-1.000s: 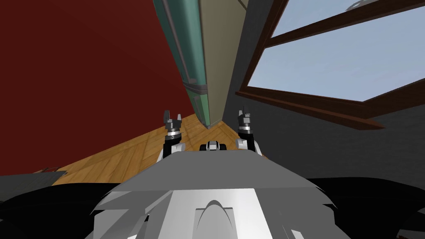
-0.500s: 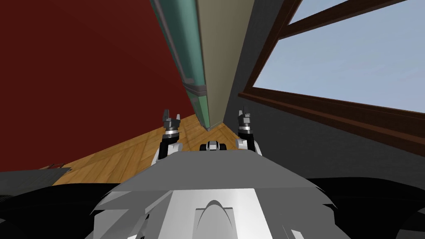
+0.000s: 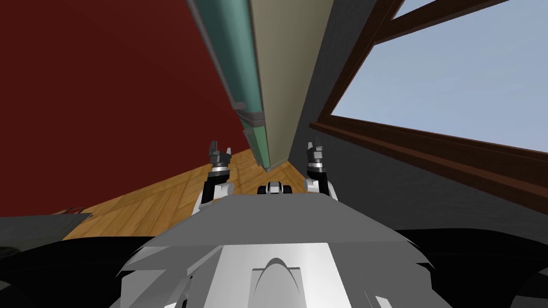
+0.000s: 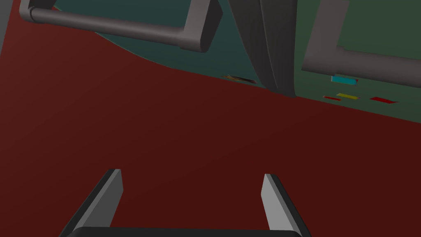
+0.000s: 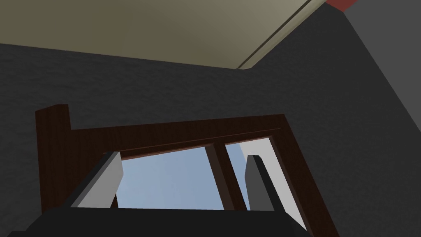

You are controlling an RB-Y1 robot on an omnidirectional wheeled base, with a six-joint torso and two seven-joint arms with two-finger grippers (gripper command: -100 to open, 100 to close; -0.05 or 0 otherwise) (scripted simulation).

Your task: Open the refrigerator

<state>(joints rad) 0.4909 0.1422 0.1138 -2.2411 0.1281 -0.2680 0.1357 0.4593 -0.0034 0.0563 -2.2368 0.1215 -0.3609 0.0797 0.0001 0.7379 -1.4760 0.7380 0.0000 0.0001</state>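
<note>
The refrigerator (image 3: pixel 241 69) stands just ahead, seen edge-on, with a green front facing the red wall and a beige side (image 3: pixel 283 80). In the left wrist view its green front (image 4: pixel 230 45) carries two grey bar handles, one (image 4: pixel 115 29) on each door, the other (image 4: pixel 370 61) past a dark grey seam (image 4: pixel 271 49). My left gripper (image 3: pixel 220 152) (image 4: pixel 192 175) is open and empty, short of the handles. My right gripper (image 3: pixel 313 147) (image 5: pixel 182 156) is open, raised beside the beige side, with nothing between its fingers.
A dark red wall (image 3: pixel 107 80) runs along the left, close to the fridge's front. A dark grey wall (image 3: pixel 406 192) with a brown-framed window (image 3: pixel 455 80) is on the right. Wood floor (image 3: pixel 160 198) lies between. A dark grey object (image 3: pixel 37 224) sits low at the left.
The whole head picture has shifted: I have moved closer, the refrigerator looms larger and the window slides right. The right gripper keeps its pose, the left has moved slightly to the left, and both stay open.
</note>
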